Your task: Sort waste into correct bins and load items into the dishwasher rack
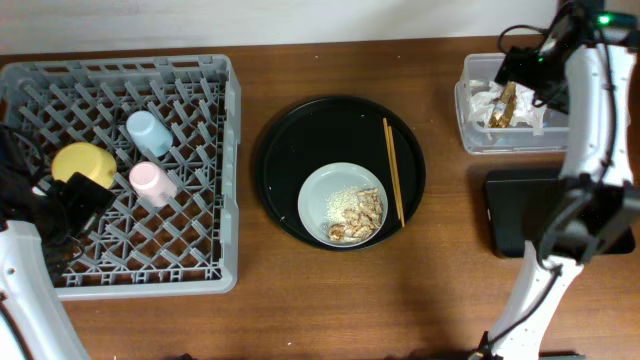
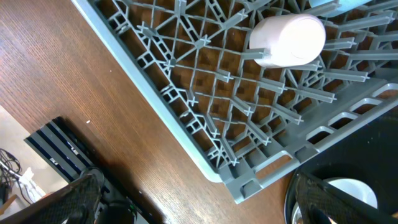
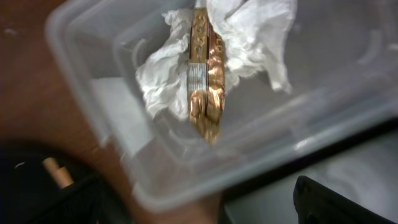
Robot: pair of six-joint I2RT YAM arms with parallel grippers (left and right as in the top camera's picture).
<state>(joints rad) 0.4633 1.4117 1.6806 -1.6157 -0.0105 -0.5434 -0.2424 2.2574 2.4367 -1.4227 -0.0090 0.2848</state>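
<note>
At far left on the wooden table (image 1: 440,300), grey dishwasher rack (image 1: 232,150) carrying yellow bowl (image 1: 84,163), light blue cup (image 1: 148,132) and pink cup (image 1: 152,182), both cups tipped, long axes diagonal. Over the rack's left side, left gripper (image 1: 68,205) on a white arm reaching in from the lower left, fingers (image 2: 81,199) spread wide, holding nothing. At centre, round black tray (image 1: 290,150) bearing pale plate (image 1: 320,195) with rice and fried pieces (image 1: 357,212). Just right of the plate, chopsticks (image 1: 393,170) lying flat, long axis running front to back. At far right, clear tub (image 1: 470,110) containing white wrapper (image 3: 255,31) and gold-brown wrapper (image 3: 205,87), the latter pointing lengthwise toward the wrist camera. Above the tub, right gripper (image 1: 525,65), arm stretched toward the table's far edge, fingers apart, empty. Nearer, beneath that arm, shallow black tray (image 1: 510,215).
</note>
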